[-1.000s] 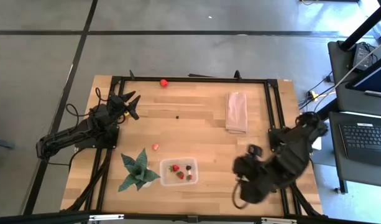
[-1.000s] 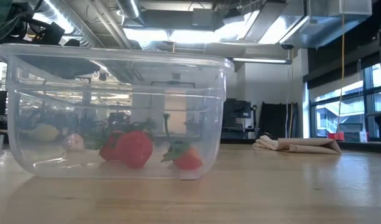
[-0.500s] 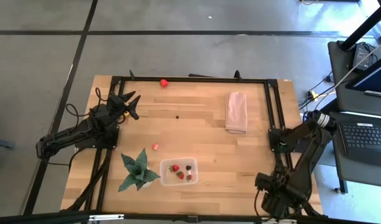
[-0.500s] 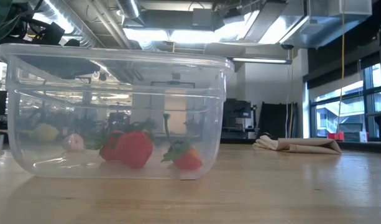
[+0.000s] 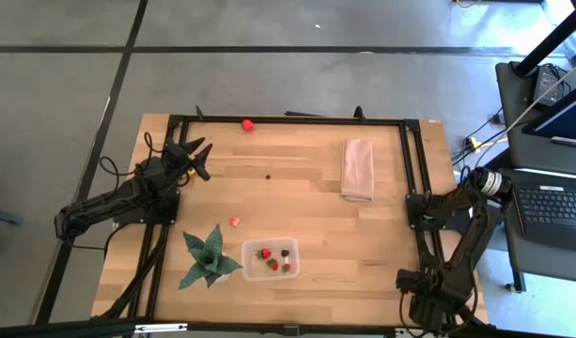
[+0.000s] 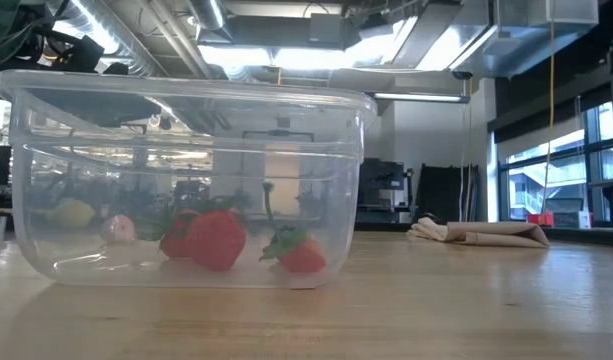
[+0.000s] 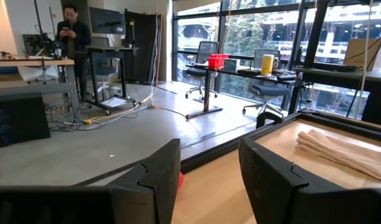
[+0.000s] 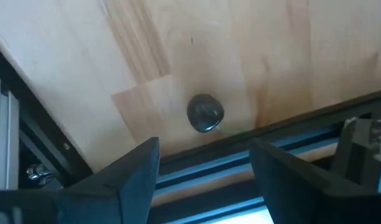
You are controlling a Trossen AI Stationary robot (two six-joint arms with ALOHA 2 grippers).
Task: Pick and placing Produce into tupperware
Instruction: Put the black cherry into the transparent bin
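Spanning the middle of the high view, a pale wooden counter [image 5: 297, 202] in a black frame is seen on grey concrete floor. Beyond it, desks, chairs and windows are visible. The tupperware [image 5: 270, 259] near the front edge holds strawberries [image 6: 216, 238]. No writing can be read. The left end effector [image 5: 196, 156] is parted and empty at the left rear; the right end effector [image 8: 202, 165] is parted at the front right corner.
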